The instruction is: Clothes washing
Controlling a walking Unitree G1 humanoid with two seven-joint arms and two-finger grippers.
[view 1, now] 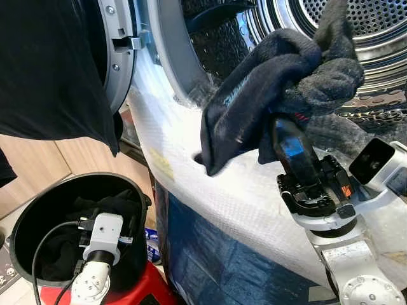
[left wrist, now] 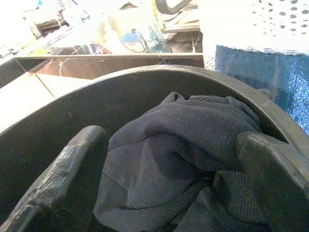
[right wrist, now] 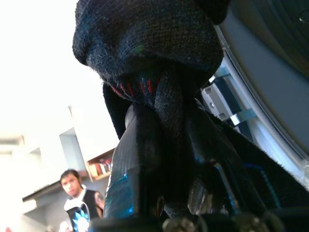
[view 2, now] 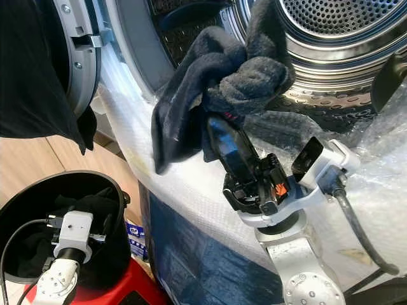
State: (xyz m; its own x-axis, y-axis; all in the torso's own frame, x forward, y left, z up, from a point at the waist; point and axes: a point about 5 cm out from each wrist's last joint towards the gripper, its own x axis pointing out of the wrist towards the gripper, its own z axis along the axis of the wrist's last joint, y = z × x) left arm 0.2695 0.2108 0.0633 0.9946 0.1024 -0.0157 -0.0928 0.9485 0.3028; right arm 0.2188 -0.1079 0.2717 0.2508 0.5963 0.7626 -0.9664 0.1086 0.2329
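Note:
A dark sock-like garment point(view 1: 254, 95) hangs bunched in front of the washing machine's steel drum point(view 1: 362, 38), at the lower edge of the opening. My right gripper point(view 1: 287, 130) reaches up from the lower right and is shut on that garment; in the right wrist view the cloth point(right wrist: 154, 43) bulges above the black fingers point(right wrist: 130, 159). My left gripper point(left wrist: 169, 164) is down inside a black basket point(view 1: 25, 216), open, with one finger on each side of the dark clothes point(left wrist: 164, 150) lying in it.
The machine's door point(view 1: 117, 51) stands open at the upper left, with a large black cloth point(view 1: 51, 70) hanging before it. White wrap point(view 1: 191, 165) and blue sheeting point(view 1: 210, 254) cover the machine's front. The basket rests on something red point(view 1: 143, 286). A person point(right wrist: 72, 186) stands far off.

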